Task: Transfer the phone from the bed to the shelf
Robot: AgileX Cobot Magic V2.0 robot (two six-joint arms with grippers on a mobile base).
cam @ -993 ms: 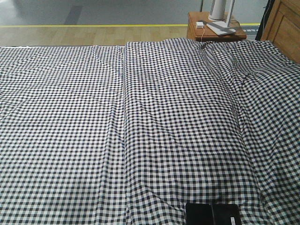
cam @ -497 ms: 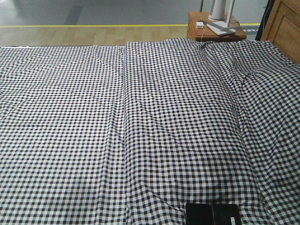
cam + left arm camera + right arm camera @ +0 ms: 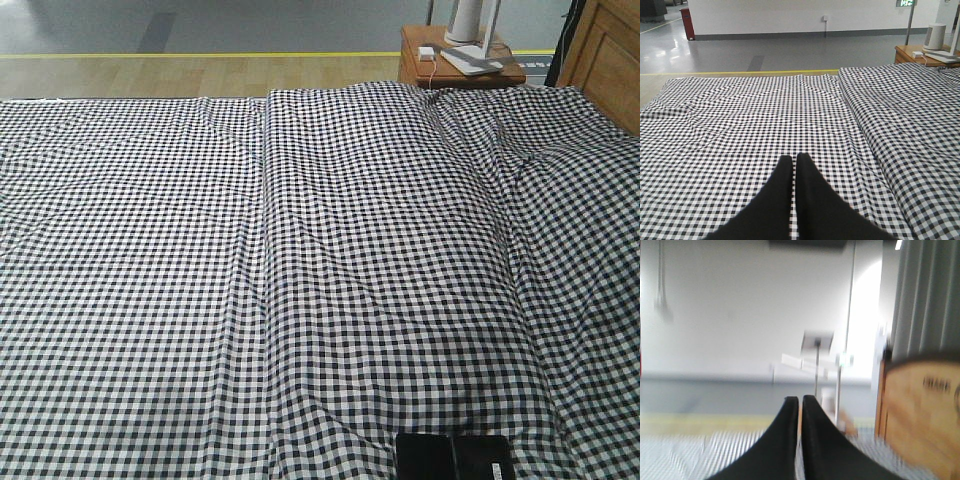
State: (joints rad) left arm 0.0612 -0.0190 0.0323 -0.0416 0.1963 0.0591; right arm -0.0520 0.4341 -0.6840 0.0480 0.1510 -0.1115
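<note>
The phone (image 3: pixel 455 458), as far as can be told, is lying flat at the near edge of the bed (image 3: pixel 300 250), towards its near right corner, partly cut off by the frame. The left end effector (image 3: pixel 793 157) is pointing along the checked cloth with its fingers pressed together, gripping nothing. The right end effector (image 3: pixel 800 399) is on the move, closed and empty, facing past the bed's far edge in a blurred view.
</note>
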